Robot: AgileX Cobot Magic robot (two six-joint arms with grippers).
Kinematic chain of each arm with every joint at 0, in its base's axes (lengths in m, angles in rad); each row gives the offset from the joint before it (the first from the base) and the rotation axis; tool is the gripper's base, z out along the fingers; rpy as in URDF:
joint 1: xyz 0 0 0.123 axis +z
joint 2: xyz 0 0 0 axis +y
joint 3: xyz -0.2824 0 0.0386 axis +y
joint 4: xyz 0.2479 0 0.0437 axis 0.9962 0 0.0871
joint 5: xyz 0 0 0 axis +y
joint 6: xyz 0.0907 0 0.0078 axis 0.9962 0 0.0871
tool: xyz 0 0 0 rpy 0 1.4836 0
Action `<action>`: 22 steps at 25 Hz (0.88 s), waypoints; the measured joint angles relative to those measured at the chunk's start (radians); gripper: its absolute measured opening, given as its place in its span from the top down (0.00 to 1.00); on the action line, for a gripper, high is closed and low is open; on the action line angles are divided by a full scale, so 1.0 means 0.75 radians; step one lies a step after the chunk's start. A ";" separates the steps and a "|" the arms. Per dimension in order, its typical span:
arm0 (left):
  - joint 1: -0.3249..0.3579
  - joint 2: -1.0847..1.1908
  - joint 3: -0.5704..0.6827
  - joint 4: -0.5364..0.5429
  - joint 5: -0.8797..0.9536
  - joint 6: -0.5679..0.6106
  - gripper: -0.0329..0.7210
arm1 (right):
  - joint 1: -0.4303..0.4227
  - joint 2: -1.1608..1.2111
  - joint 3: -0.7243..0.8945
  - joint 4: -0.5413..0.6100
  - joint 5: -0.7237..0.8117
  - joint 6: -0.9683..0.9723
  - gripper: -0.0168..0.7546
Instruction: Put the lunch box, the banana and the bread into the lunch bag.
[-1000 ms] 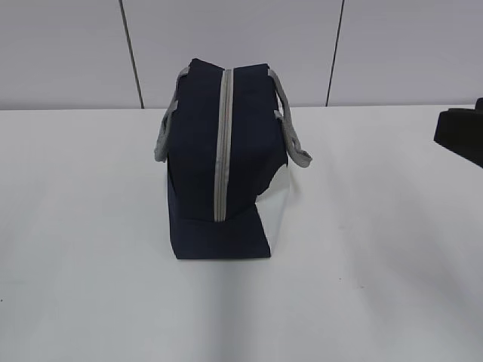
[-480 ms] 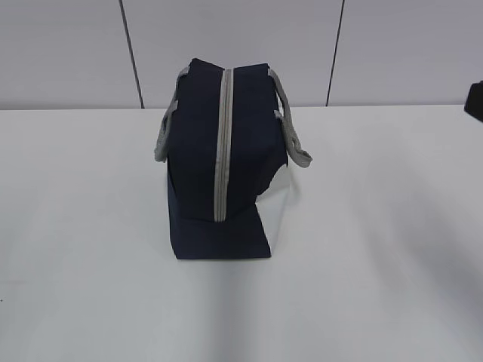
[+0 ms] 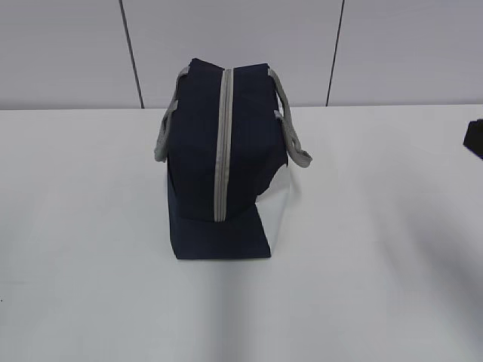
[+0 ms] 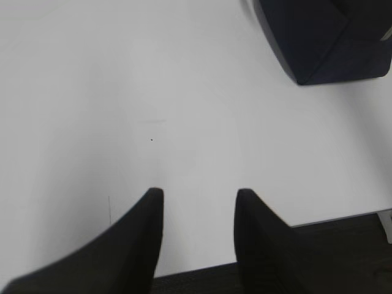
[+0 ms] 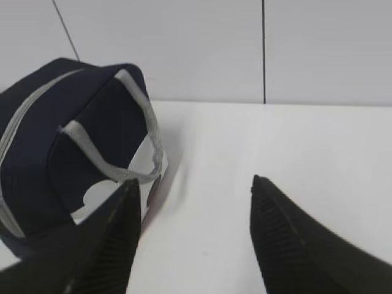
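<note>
The lunch bag (image 3: 219, 162) stands mid-table, zipper (image 3: 221, 143) closed; soft fabric, likely light and floppy (best pinched at a grey strap handle (image 5: 101, 156) or the zipper pull). Left gripper (image 4: 197, 202) and right gripper (image 5: 193, 196) both gape wide, holding nothing.

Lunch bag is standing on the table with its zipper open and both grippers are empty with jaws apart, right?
Not quite. The zipper is closed: the exterior view shows its grey line running unbroken down the lunch bag. The rest holds: the bag stands on the table, and the left gripper and right gripper are empty with jaws apart.
</note>
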 joint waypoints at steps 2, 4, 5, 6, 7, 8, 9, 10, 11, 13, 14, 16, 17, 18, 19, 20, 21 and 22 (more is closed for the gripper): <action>0.000 0.000 0.000 0.000 0.000 0.000 0.58 | 0.017 0.000 0.033 0.001 0.000 0.000 0.43; 0.000 0.000 0.000 0.000 0.000 0.000 0.58 | 0.021 0.000 0.066 0.003 0.004 0.003 0.43; 0.000 0.000 0.000 0.000 0.000 0.000 0.58 | 0.023 0.000 0.080 0.003 0.004 0.016 0.43; 0.000 0.000 0.000 0.000 0.000 0.000 0.58 | 0.023 0.000 0.093 0.003 0.004 0.025 0.43; 0.000 0.000 0.000 0.000 0.000 0.000 0.58 | 0.023 0.000 0.104 0.003 0.004 0.035 0.43; 0.000 0.000 0.000 0.000 0.000 0.000 0.58 | 0.023 0.000 0.112 0.003 0.004 0.037 0.43; 0.000 0.000 0.000 0.000 0.000 0.000 0.59 | 0.023 0.000 0.120 0.006 0.004 0.034 0.43; 0.000 0.000 0.000 0.000 0.000 0.000 0.60 | 0.023 0.000 0.125 0.038 0.004 0.008 0.43; 0.000 0.000 0.000 0.000 0.000 0.000 0.60 | 0.023 0.000 0.129 0.085 0.004 -0.053 0.43; 0.000 0.000 0.000 0.000 0.000 0.000 0.62 | 0.023 0.000 0.129 0.223 0.004 -0.203 0.43; 0.000 0.000 0.000 0.000 0.000 0.000 0.63 | 0.023 0.000 0.129 0.291 0.004 -0.287 0.43; 0.000 0.000 0.000 0.000 0.000 0.000 0.63 | 0.023 0.002 0.129 0.487 0.004 -0.490 0.43; 0.000 0.000 0.000 0.001 0.000 0.000 0.63 | 0.023 0.002 0.129 0.597 0.007 -0.585 0.43; 0.000 0.000 0.000 0.001 0.000 0.000 0.63 | 0.023 0.002 0.129 0.697 0.014 -0.707 0.43; 0.000 0.000 0.000 0.001 0.000 0.000 0.63 | 0.023 0.002 0.129 0.816 0.027 -0.832 0.43; 0.000 0.000 0.000 0.001 0.000 0.000 0.63 | 0.023 0.002 0.129 0.924 0.047 -0.928 0.43; 0.000 0.000 0.000 0.001 0.000 0.000 0.63 | 0.023 0.002 0.129 1.009 0.075 -1.033 0.43; 0.000 0.000 0.000 0.001 0.000 0.000 0.63 | 0.023 0.002 0.129 1.112 0.100 -1.132 0.43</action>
